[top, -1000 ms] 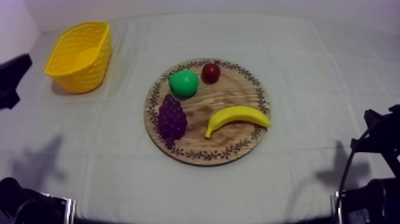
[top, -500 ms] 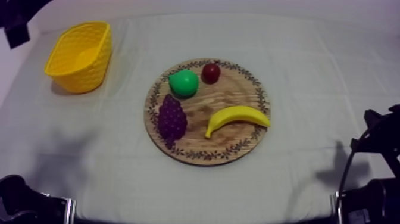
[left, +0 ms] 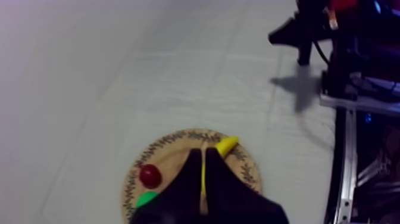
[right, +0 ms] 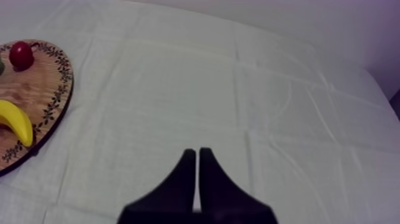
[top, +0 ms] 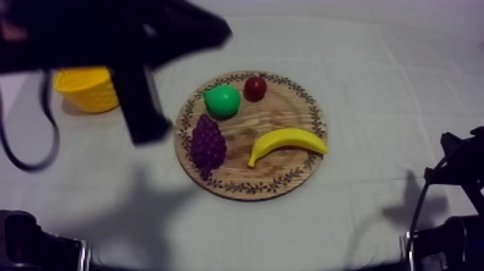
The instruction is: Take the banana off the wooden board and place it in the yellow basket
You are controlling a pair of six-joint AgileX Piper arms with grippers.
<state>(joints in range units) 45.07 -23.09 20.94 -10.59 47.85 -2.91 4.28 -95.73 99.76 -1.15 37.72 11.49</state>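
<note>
Left pincer: fingers together, holding nothing; banana ahead of its tips. Probably light, stiff, slick plastic; grip across the thick middle.

Left arm overhead, both jaws pressed together

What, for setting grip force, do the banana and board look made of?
Banana: probably moulded plastic, smooth with a slight sheen; its yellow is even and unmarked. Board: wood, matte; brown grain streaks run across it, and the dark leaf pattern on its rim looks printed or burned in.
</note>
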